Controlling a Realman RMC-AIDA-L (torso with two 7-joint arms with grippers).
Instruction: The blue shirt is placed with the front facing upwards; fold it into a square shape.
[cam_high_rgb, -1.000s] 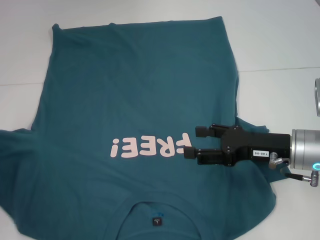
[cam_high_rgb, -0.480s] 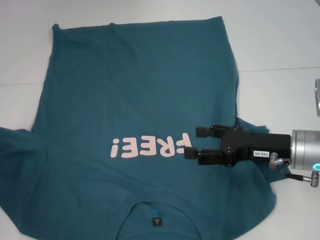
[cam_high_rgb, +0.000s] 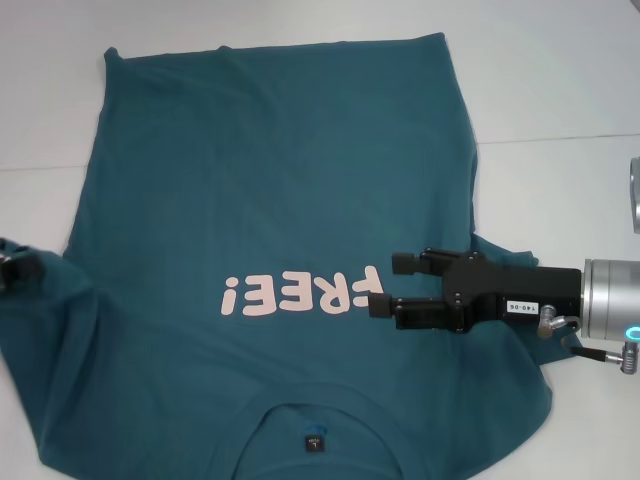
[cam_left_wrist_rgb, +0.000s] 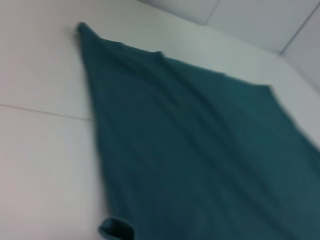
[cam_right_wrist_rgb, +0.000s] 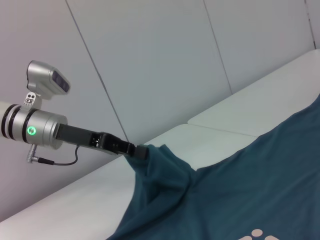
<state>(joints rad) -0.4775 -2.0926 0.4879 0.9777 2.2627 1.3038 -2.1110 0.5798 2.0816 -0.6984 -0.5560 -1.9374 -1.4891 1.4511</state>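
While open above the blue shirt (cam_high_rgb: 270, 200), right gripper (cam_high_rgb: 392, 285) hovering; left gripper (cam_right_wrist_rgb: 142, 152) apparently clamped on sleeve (cam_high_rgb: 20, 275).

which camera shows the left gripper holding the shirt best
The right wrist view: the left gripper grips and lifts the blue shirt by its sleeve. The head view catches only its tip; the left wrist view shows only cloth.

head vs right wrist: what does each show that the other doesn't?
Head only: right gripper, open, over the shirt beside the FREE! lettering; the neck tag. Right wrist only: most of the left arm, with its left gripper lifting the sleeve; the wall. Both: shirt spread on the white table.
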